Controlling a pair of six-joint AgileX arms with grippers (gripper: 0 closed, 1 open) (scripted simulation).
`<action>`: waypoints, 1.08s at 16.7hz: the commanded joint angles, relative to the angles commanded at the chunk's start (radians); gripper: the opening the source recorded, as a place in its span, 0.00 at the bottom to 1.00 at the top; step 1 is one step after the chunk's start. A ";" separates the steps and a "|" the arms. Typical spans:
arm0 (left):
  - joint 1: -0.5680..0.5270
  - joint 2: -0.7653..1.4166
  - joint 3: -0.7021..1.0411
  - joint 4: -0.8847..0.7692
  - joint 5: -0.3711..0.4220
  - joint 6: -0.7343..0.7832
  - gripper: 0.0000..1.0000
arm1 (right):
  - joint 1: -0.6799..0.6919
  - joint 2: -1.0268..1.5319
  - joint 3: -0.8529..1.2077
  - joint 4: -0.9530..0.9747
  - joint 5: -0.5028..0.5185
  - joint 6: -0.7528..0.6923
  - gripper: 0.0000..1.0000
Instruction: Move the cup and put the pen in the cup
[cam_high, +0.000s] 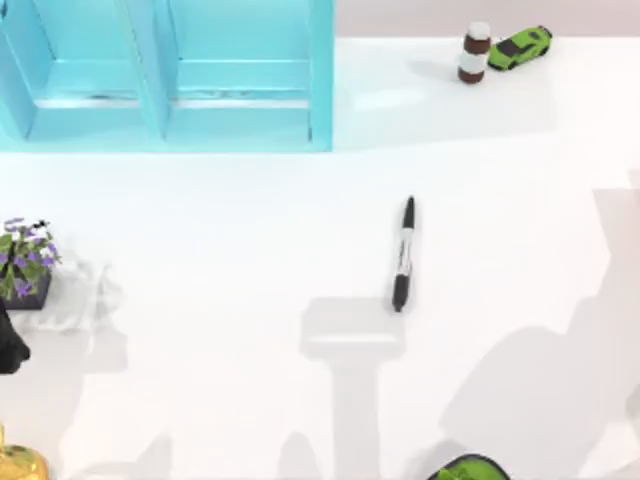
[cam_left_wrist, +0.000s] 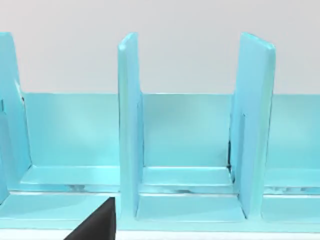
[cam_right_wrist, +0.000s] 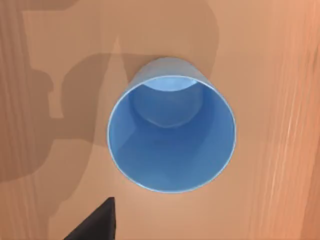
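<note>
The pen (cam_high: 403, 254), a slim black marker with a white-grey barrel, lies flat near the middle of the white table, its length running from far to near. The blue cup (cam_right_wrist: 171, 135) stands upright and empty on a brown wooden surface in the right wrist view, seen straight down into its mouth. My right gripper (cam_right_wrist: 97, 224) hovers above the cup, a dark part of it at the picture's edge. A dark part of my left gripper (cam_left_wrist: 97, 222) faces the blue shelf unit (cam_left_wrist: 190, 150).
The blue shelf unit (cam_high: 165, 70) fills the far left of the table. A brown white-capped bottle (cam_high: 474, 52) and a green toy car (cam_high: 520, 46) sit far right. A potted purple flower (cam_high: 25, 262) stands at the left edge; a gold object (cam_high: 15, 465) and a green object (cam_high: 470, 468) at the near edge.
</note>
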 joint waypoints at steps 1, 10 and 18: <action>0.000 0.000 0.000 0.000 0.000 0.000 1.00 | 0.000 0.005 -0.021 0.026 0.000 0.000 1.00; 0.000 0.000 0.000 0.000 0.000 0.000 1.00 | 0.001 0.073 -0.255 0.327 0.000 0.002 1.00; 0.000 0.000 0.000 0.000 0.000 0.000 1.00 | 0.001 0.074 -0.262 0.337 0.000 0.002 0.77</action>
